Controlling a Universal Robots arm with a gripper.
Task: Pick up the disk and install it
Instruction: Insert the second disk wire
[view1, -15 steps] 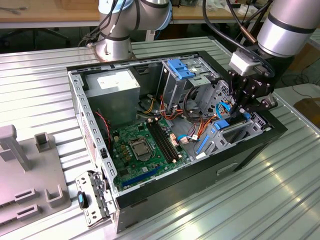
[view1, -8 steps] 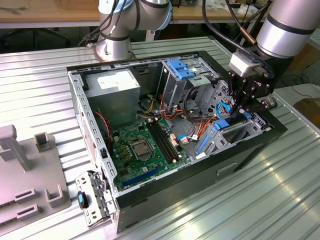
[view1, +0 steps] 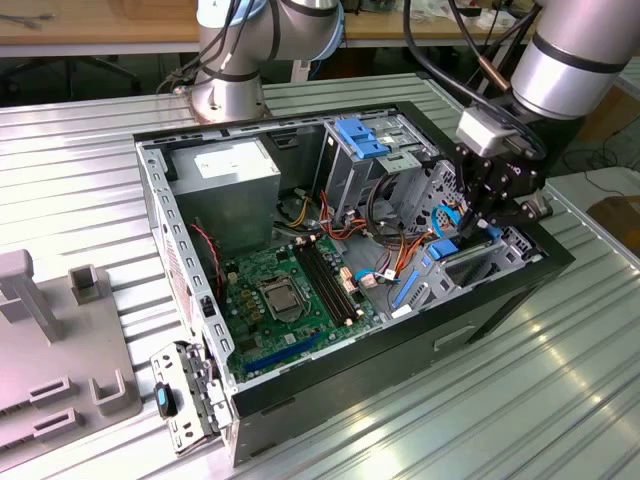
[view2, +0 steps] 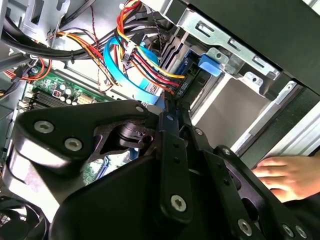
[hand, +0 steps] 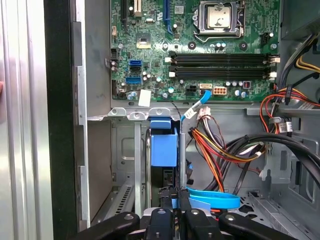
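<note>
Gripper (view1: 487, 222) sits at the right of the exterior view, lowered into the drive-bay corner of the open computer case (view1: 500, 300). In the first wrist view the fingers (hand: 172, 200) stand close together at the bottom centre, pinched on the thin edge of the disk (hand: 164, 150); the gripper (hand: 176, 197) is closed on it. The disk stands on edge in the bay, just below the metal rail, its blue carrier facing the camera at centre frame. In the exterior view the disk (view1: 447, 247) shows as a blue strip directly under the gripper, right of centre.

Second wrist view: black gripper linkage (view2: 170, 165) fills the lower half; a blue carrier tab (view2: 210, 64) sits at upper right against the grey bay frame. A person's hand (view2: 290, 175) rests at the right edge, on the outside of the case.

Motherboard (view1: 290, 290) lies centre-left in the exterior view. Blue flat cable (hand: 212, 199) curves just right of the fingers, lower centre of the first wrist view, with bundled coloured wires (hand: 215, 155) above it.
</note>
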